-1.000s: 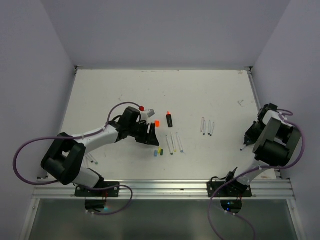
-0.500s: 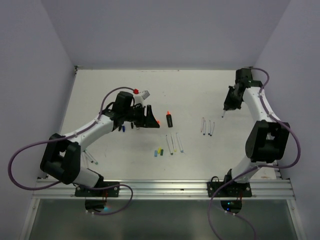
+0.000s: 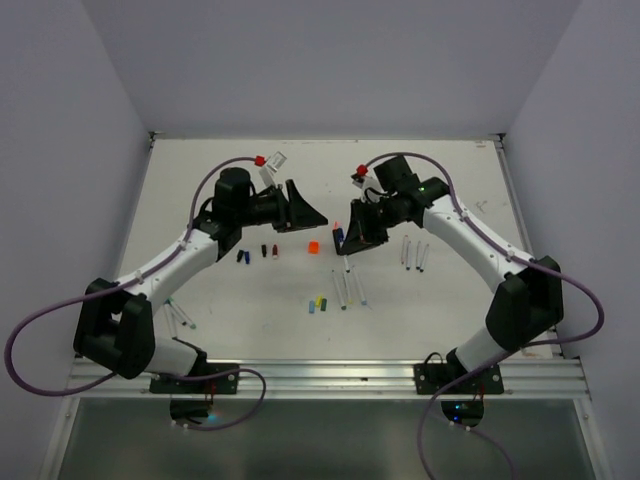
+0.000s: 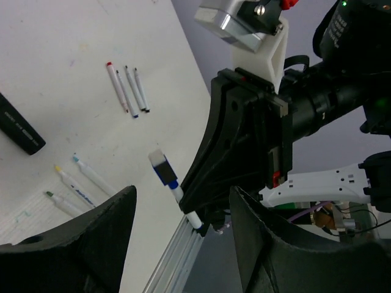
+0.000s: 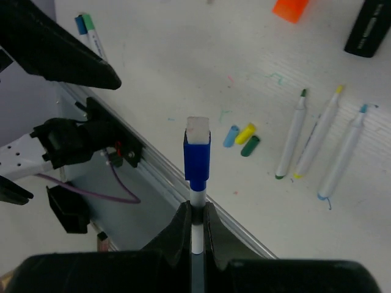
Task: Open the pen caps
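Observation:
My right gripper (image 5: pixel 195 210) is shut on a slim white pen (image 5: pixel 197 198) whose blue cap (image 5: pixel 197 160) sticks out past the fingertips. In the top view it (image 3: pixel 347 232) hangs over the table's middle, facing my left gripper (image 3: pixel 312 218). The left gripper (image 4: pixel 183 195) is open. In the left wrist view the capped pen (image 4: pixel 165 174) shows between its fingers, touching neither. On the table lie loose light blue (image 5: pixel 231 135), yellow (image 5: pixel 246 132) and green (image 5: pixel 250 145) caps, an orange cap (image 3: pixel 313 246) and three uncapped pens (image 5: pixel 317 137).
A black marker (image 4: pixel 18 128) lies beside the orange cap. Four more pens (image 3: pixel 413 252) rest to the right, and small dark caps (image 3: pixel 264 251) lie under the left arm. Two pens (image 3: pixel 180 318) sit near the left base. The metal rail (image 3: pixel 330 375) runs along the near edge.
The right arm swung from the table's right side to the middle, carrying the pen. The left arm moved back and to the right, now facing it. The orange cap still lies on the table.

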Robot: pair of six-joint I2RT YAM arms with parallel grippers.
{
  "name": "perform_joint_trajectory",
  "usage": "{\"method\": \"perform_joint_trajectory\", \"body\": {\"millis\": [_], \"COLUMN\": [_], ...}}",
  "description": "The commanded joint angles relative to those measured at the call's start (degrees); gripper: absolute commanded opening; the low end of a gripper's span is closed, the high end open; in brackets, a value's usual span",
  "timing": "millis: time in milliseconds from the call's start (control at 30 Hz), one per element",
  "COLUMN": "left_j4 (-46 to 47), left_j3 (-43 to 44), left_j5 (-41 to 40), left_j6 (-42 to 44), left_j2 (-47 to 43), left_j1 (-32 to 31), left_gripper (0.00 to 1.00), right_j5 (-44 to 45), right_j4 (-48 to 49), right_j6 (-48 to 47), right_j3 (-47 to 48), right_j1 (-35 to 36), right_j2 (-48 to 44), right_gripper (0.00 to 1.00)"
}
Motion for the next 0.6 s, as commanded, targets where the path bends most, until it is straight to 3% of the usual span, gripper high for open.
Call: {"method": "perform_joint_trajectory", "body": {"millis": [0,300,567], "left_j4": [9.0,7.2,12.0], "left_j3": [-1.1,-1.5,-3.8], "left_j5": [1.0,0.2,2.1], "left_j6": [-8.4,-9.6,-11.2], "left_j2": [-2.5,-2.1,-1.1], "left_j1": [0.2,-1.3,-2.8], "left_gripper": [0.65,0.65,0.62], "right_j5": [-8.6,-12.9,-17.4], "right_j4": [5.7,13.0,21.4], "right_j6": [3.3,5.3,10.5], "right_j3": [-1.4,-4.3,-6.3], "right_j1": [1.1,2.5,2.5], "right_j2": [-3.8,-5.3,-5.9], "right_gripper": [0.00,0.00,0.00]}}
